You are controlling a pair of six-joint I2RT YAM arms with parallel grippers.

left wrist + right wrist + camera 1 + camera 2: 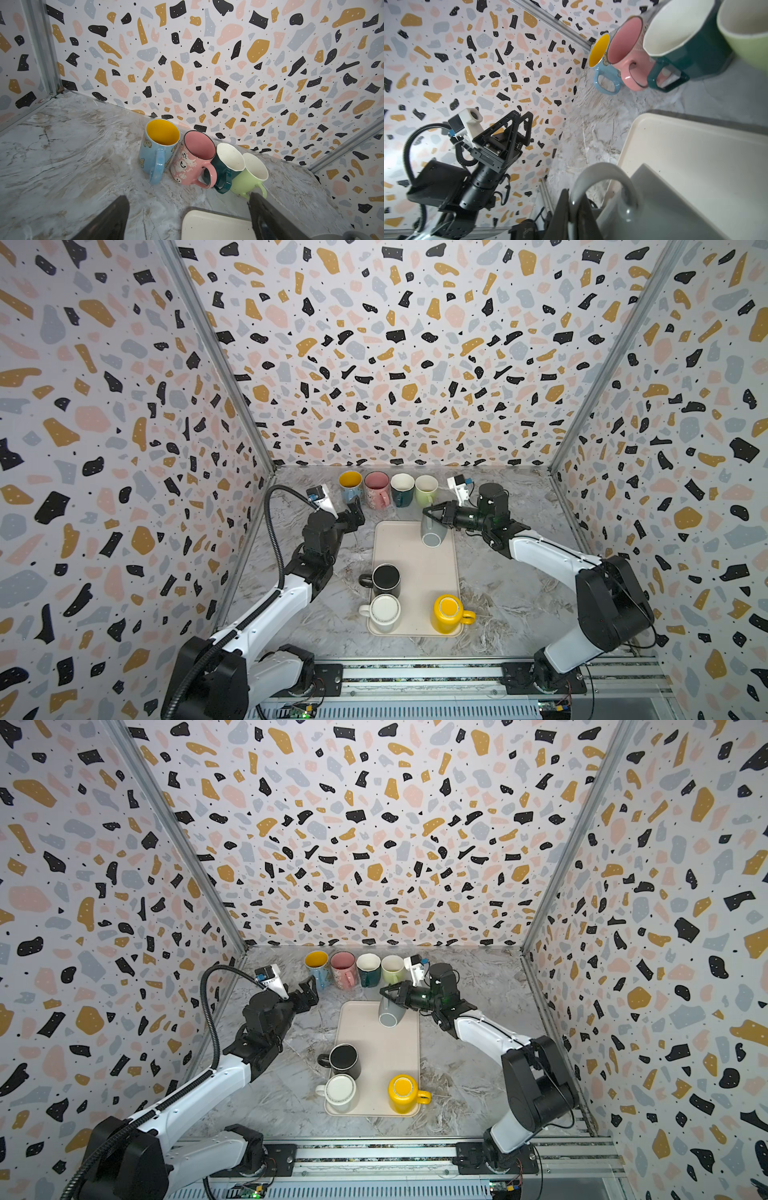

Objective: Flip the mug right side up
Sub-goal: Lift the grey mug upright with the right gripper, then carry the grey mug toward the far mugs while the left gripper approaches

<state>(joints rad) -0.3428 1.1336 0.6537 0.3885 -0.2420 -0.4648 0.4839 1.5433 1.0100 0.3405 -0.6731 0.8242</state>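
A grey mug (433, 531) (390, 1013) hangs tilted over the far right corner of the cream tray (415, 560) (376, 1040), its base turned toward the front. My right gripper (430, 512) (388, 992) is shut on the mug's handle (602, 172); in the right wrist view the gripper (574, 207) pinches the handle loop, with the mug's body (664, 207) beside it. My left gripper (355, 510) (308, 990) (187, 197) stands open and empty left of the tray's far end, facing the back row of mugs.
Several upright mugs line the back wall: blue (350, 485), pink (377, 489), dark green (402, 488), light green (426, 489). On the tray's near half stand a black mug (385, 578), a white mug (384, 612) and a yellow mug (448, 612). Walls close in on three sides.
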